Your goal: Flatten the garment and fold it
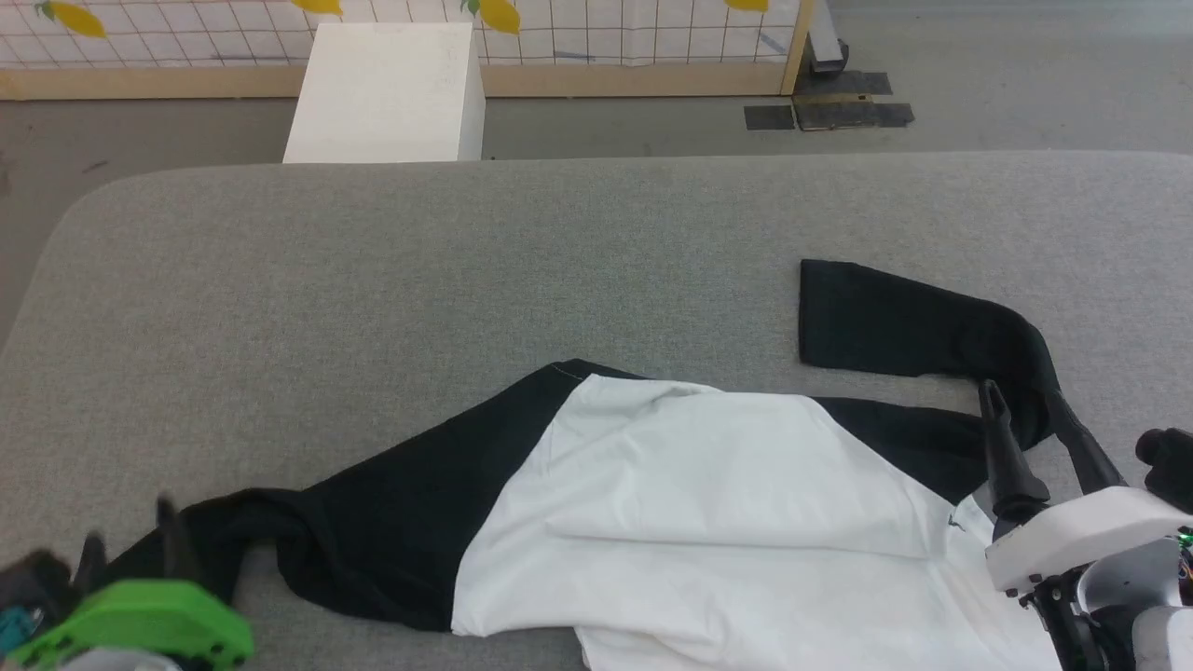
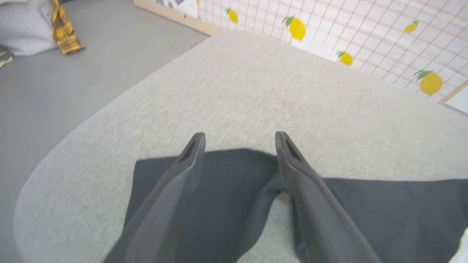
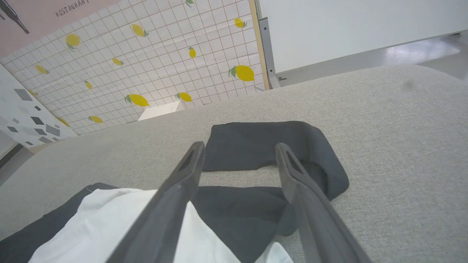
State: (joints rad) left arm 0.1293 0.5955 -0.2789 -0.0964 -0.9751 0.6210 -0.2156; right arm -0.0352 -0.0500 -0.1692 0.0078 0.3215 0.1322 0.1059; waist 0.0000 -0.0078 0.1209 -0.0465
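The garment point(image 1: 708, 485), a white raglan shirt with black sleeves, lies rumpled along the near side of a grey fabric-covered table point(image 1: 373, 280), not yet flat. The left gripper point(image 2: 240, 140) hovers with fingers spread over the cuff end of the left-hand sleeve point(image 1: 326, 522), pinching nothing. The right gripper point(image 3: 240, 148) is likewise wide apart above the right-hand sleeve point(image 1: 913, 326), which doubles back on itself in a hairpin.

Several things could go wrong from here. That doubled sleeve is the likeliest trouble. If the fingers close on both layers at the bend, a pull would probably drag the loop along rather than open it. The left cuff rests near the table's rounded corner, so a strong outward tug might carry it over the edge, and its weight could then draw more cloth after it. The white body point(image 1: 746, 485) shows a crease across its middle and a lifted flap near the top. Folding before these are smoothed would likely set them in. The fabric also looks thin, so a shallow pinch may slip off.
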